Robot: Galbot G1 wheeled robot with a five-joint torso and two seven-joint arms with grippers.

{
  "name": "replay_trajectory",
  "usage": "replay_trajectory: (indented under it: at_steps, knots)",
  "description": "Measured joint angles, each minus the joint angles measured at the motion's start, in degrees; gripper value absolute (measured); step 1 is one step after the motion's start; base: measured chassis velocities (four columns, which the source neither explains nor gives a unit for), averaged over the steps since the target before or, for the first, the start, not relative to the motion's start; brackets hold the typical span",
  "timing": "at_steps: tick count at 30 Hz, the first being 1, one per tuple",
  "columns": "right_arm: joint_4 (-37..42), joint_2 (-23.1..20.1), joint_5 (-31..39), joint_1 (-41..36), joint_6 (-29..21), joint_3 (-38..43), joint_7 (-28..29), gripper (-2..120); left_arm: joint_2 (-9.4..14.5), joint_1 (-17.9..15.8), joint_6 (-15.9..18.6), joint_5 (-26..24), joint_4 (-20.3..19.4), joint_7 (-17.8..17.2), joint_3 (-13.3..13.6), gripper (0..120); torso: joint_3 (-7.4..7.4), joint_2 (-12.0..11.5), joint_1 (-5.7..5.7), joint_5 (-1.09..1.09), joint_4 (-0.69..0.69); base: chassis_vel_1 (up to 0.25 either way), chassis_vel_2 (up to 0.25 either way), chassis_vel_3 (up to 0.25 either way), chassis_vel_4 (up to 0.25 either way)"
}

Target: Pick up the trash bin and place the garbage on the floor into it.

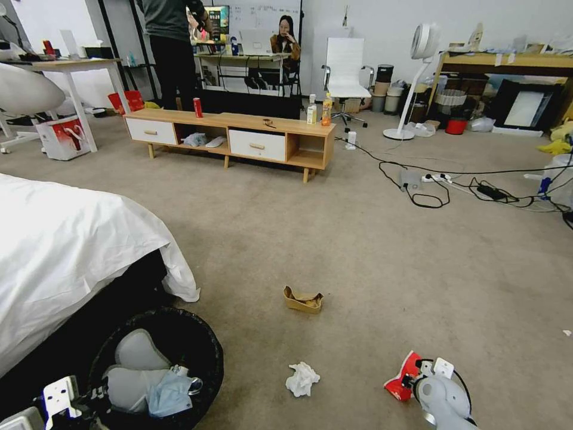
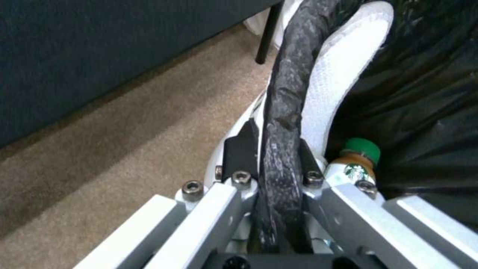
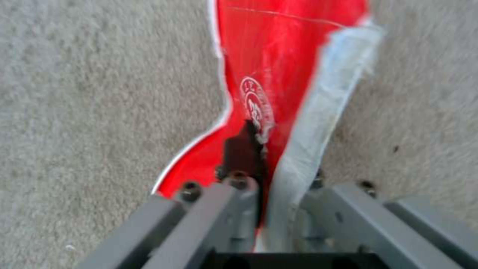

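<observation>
My right gripper [image 3: 271, 164] pinches the flimsy crushed red-white wrapper; left gripper [image 2: 276, 164] clamps the trash bin [image 1: 179, 340] rim.

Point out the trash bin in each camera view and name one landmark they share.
Head view: trash bin at bottom left beside the bed, left gripper on its near rim.
Left wrist view: its black-bagged rim runs up the middle, clamped.
Right wrist view: right gripper pinches the red wrapper.
Shared landmark: beige carpet.
</observation>
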Motion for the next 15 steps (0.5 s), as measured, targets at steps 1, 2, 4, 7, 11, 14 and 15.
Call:
replay_trajectory:
  at_steps: [1, 2, 4, 7, 11, 14, 15]
  knots:
    - [1.64, -0.34, -0.69, -0.89, 0.33, -0.06, 0.11, 0, 0.00, 0.00, 0.00, 0.00, 0.00, 0.00, -0.01, 3, 0.00, 0.00, 0.00, 0.00, -0.02, 0.000, 0.000, 0.000, 0.000]
    - [1.64, -0.34, -0.69, -0.89, 0.33, -0.06, 0.11, 0, 0.00, 0.00, 0.00, 0.00, 0.00, 0.00, -0.01, 3, 0.00, 0.00, 0.00, 0.00, -0.02, 0.000, 0.000, 0.000, 0.000]
    - [4.69, -1.07, -1.09, -2.47, 0.79, -0.03, 0.55, 0, 0.00, -0.04, 0.00, 0.00, 0.00, 0.00, 0.03, 3, 0.00, 0.00, 0.00, -0.01, -0.01, 0.000, 0.000, 0.000, 0.000]
    - [5.90, -1.45, -1.40, -3.19, 1.15, 0.04, 0.68, 0, -0.01, -0.08, 0.01, 0.00, 0.00, 0.00, 0.08, 3, 0.00, 0.00, 0.00, 0.00, 0.00, 0.000, 0.000, 0.000, 0.000]
    - [11.60, -4.35, -3.04, -6.30, 2.88, 0.48, 0.60, 0, -0.04, -0.32, 0.09, 0.00, 0.00, 0.00, 0.28, 3, 0.00, 0.00, 0.00, 0.00, -0.02, 0.000, 0.000, 0.000, 0.000]
    - [19.10, -7.74, -3.68, -8.96, 4.03, 0.98, 0.13, 0, -0.05, -0.65, 0.31, -0.28, -0.14, -0.05, 0.71, 3, 0.00, 0.00, 0.00, -0.02, -0.02, 0.000, 0.000, 0.000, 0.000]
    - [22.58, -9.05, -3.72, -9.86, 4.36, 1.12, 0.01, 0, -0.05, -0.83, 0.40, -0.40, -0.25, -0.10, 0.88, 3, 0.00, 0.00, 0.00, -0.02, -0.02, 0.000, 0.000, 0.000, 0.000]
